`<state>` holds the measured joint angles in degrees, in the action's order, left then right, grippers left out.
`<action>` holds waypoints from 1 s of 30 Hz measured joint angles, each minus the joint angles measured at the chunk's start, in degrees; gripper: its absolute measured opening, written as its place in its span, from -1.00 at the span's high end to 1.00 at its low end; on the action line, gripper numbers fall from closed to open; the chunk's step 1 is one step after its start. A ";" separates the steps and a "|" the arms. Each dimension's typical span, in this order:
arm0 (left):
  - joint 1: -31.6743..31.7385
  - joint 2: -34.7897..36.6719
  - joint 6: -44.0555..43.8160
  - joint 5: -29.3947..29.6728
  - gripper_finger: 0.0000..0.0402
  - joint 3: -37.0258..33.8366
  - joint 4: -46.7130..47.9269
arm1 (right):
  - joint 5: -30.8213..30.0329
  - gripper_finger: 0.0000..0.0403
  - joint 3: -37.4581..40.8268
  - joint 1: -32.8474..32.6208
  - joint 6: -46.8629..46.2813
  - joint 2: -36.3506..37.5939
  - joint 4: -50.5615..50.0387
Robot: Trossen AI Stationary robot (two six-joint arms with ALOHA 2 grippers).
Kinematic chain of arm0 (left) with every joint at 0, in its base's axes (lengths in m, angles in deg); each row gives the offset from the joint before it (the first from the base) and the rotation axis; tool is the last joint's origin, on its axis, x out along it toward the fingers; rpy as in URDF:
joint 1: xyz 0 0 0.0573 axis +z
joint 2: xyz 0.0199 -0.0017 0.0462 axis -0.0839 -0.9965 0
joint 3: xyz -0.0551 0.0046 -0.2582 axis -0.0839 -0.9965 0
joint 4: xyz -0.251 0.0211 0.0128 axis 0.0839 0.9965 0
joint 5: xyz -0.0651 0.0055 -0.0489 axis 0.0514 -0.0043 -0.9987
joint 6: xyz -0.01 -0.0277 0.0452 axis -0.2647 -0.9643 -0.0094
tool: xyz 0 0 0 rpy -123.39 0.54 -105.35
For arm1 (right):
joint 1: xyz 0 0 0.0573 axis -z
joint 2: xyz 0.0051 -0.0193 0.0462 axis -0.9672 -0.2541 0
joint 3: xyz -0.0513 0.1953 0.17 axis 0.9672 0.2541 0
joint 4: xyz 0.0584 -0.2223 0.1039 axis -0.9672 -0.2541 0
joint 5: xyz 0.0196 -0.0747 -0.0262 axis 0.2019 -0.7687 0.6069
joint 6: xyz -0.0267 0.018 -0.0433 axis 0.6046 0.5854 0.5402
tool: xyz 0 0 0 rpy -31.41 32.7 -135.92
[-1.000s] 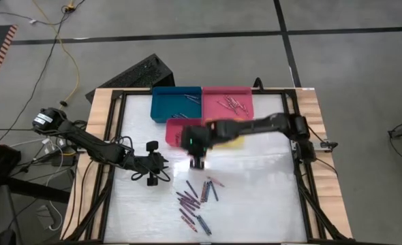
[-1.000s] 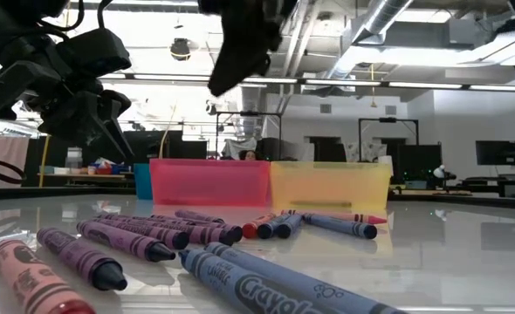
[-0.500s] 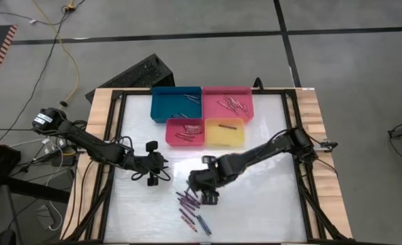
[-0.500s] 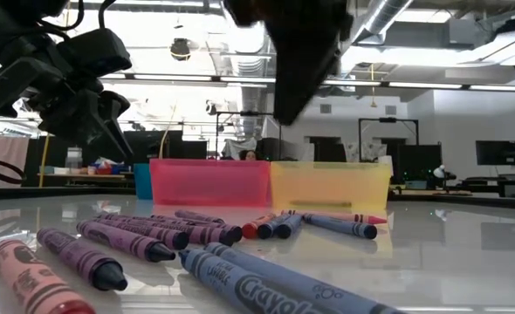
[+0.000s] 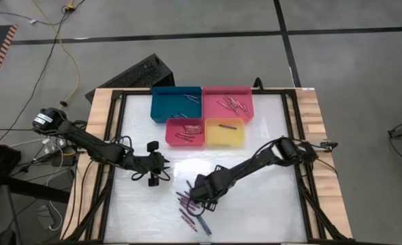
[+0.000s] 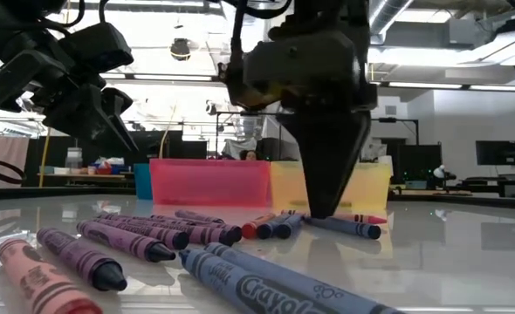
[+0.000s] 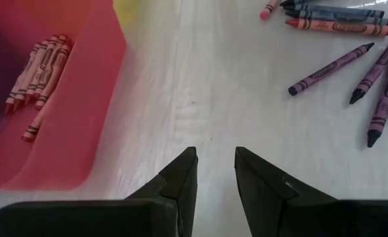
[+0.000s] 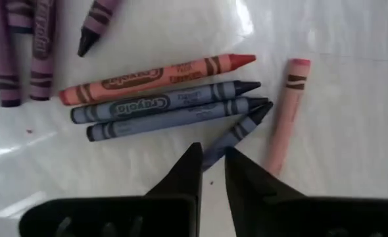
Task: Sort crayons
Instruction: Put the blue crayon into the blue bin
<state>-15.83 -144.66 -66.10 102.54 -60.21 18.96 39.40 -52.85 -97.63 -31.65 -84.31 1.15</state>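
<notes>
Crayons (image 5: pixel 193 203) lie loose at six o'clock of your trays (image 5: pixel 204 132), the right gripper (image 8: pixel 212 158) down among them, tips slightly apart astride a blue one, left gripper (image 7: pixel 215 164) parted, empty.

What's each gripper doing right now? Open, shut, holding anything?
Left gripper: open a little, empty, above bare table beside the red tray.
Right gripper: narrow gap, holding nothing, tips down over a blue crayon in the loose pile.

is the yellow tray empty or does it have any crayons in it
Not empty: the high view shows one dark red crayon lying inside the yellow tray.
</notes>
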 joint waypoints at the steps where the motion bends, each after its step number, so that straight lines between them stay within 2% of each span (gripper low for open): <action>1: 0.00 0.00 0.00 0.02 0.53 0.00 -0.02 | 1.16 0.67 0.00 0.16 -0.35 -0.71 0.09; 4: 0.00 0.00 0.12 0.11 0.53 0.00 -0.02 | 3.44 0.67 -0.02 0.86 -0.96 -1.22 0.86; 13: 0.00 0.00 0.16 0.01 0.53 0.00 -0.04 | 3.40 0.67 -0.02 0.76 -0.87 -1.26 1.00; 30: 0.00 0.00 -0.40 -0.31 0.53 0.00 -0.02 | -0.45 0.68 -0.02 0.59 0.86 -1.43 0.80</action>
<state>-15.83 -144.66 -66.51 102.24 -60.21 18.94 38.94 -52.88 -97.04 -30.79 -85.74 1.95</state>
